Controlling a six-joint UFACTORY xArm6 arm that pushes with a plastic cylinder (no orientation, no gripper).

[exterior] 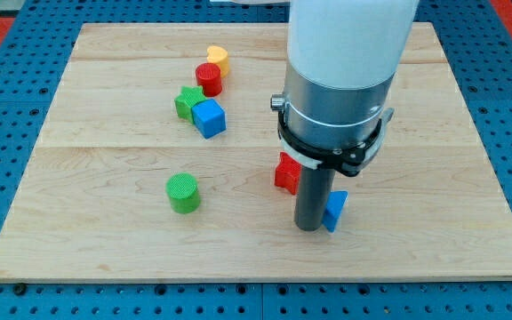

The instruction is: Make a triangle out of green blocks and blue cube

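Observation:
A blue cube [209, 117] sits at the board's upper middle-left, touching a green star-shaped block [187, 100] on its upper left. A green cylinder [183, 193] stands alone lower on the left. My tip [308, 228] rests on the board at lower centre-right, far to the right of these three blocks. It stands between a red block [285, 172] on its upper left and a small blue block [335, 211] touching its right side.
A red cylinder [208, 78] and a yellow block [218, 59] stand just above the green star. The wooden board [87, 240] lies on a blue perforated table. The arm's wide body hides the board's upper centre-right.

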